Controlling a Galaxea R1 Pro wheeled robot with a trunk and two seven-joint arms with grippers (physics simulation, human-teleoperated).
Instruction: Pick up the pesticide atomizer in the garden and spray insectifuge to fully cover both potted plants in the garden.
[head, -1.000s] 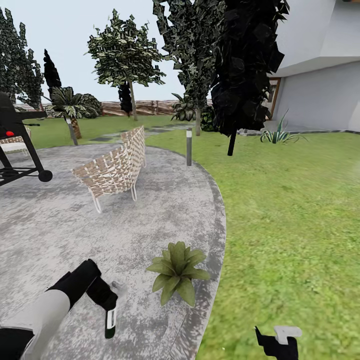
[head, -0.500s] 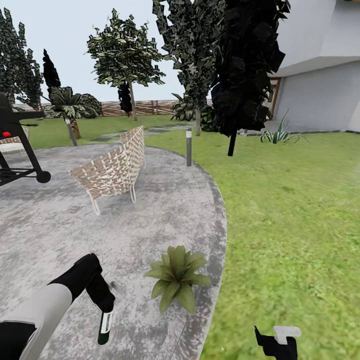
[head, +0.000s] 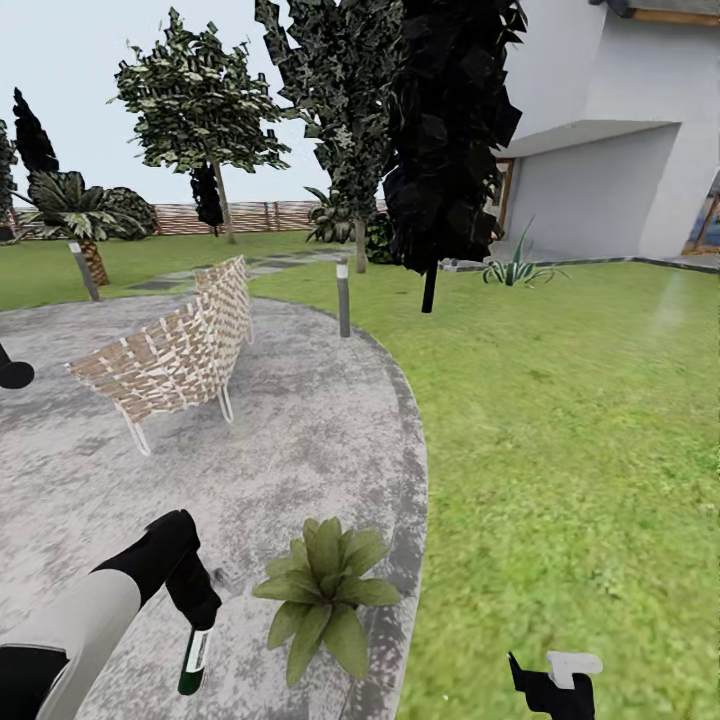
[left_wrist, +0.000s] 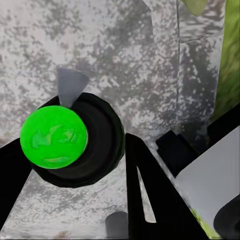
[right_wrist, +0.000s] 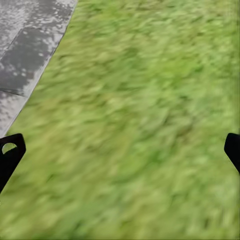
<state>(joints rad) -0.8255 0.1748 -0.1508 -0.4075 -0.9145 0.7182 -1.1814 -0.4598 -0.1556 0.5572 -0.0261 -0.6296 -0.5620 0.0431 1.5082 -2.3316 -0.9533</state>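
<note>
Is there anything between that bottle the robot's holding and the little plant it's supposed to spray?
Nothing visible. The atomizer hangs from the left gripper just beside the potted plant, with bare patio between them.

Grey patio (head: 300, 440) bears woven chair (head: 175, 360); potted plant (head: 322, 592), apparently near its edge.

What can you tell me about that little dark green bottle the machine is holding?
The pesticide atomizer is a slim dark green bottle with a pale whitish band, hanging upright from the left gripper, which clamps its top. It hovers over the grey patio, beside a potted plant. From above, its end looks bright green and round.
</note>
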